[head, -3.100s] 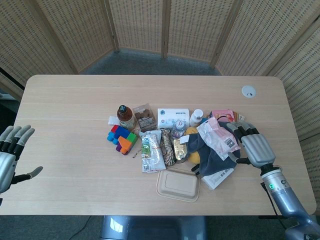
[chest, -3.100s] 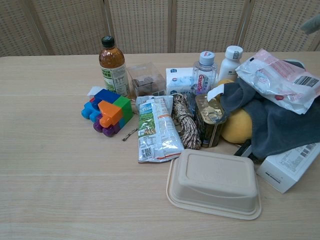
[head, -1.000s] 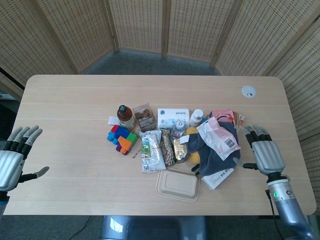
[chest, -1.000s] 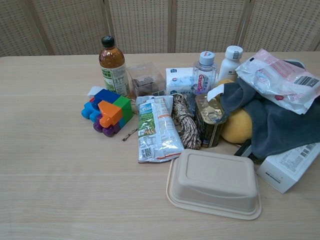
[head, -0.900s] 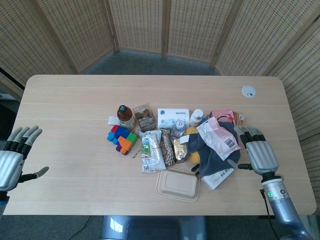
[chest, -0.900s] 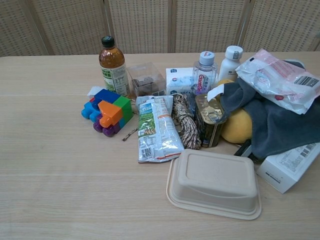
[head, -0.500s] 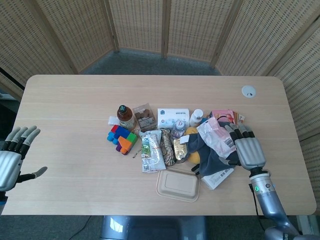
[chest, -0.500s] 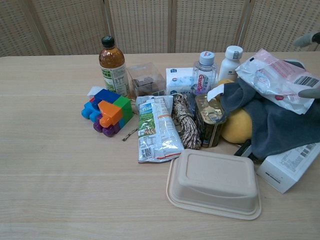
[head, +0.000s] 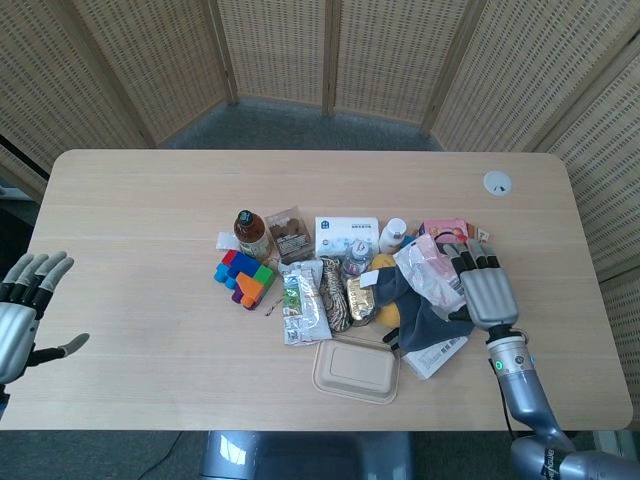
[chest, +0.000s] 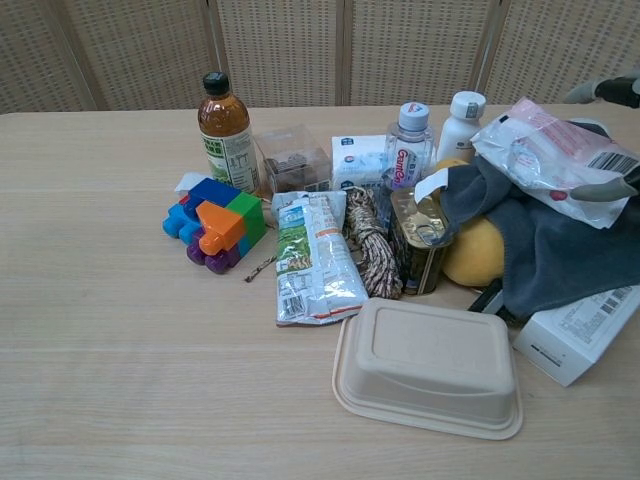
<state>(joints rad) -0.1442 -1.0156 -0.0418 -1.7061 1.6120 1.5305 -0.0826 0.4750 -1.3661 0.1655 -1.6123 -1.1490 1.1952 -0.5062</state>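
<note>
My right hand (head: 484, 285) hovers flat with fingers spread over the right side of a pile, above a grey cloth (head: 420, 312) and a pink-and-white plastic packet (head: 432, 270). In the chest view only its fingertips (chest: 612, 89) show at the right edge, and a thumb tip lies beside the packet (chest: 555, 160); it holds nothing. My left hand (head: 20, 315) is open at the table's left edge, far from everything.
The pile holds a brown bottle (head: 250, 233), toy blocks (head: 244, 277), a snack bag (chest: 312, 260), rope (chest: 372, 245), a gold can (chest: 418, 240), a water bottle (chest: 410, 140), a white bottle (chest: 461, 123), a clamshell box (head: 356, 370) and a white carton (chest: 580, 335).
My right hand has moved down and slightly left. My left hand has barely shifted.
</note>
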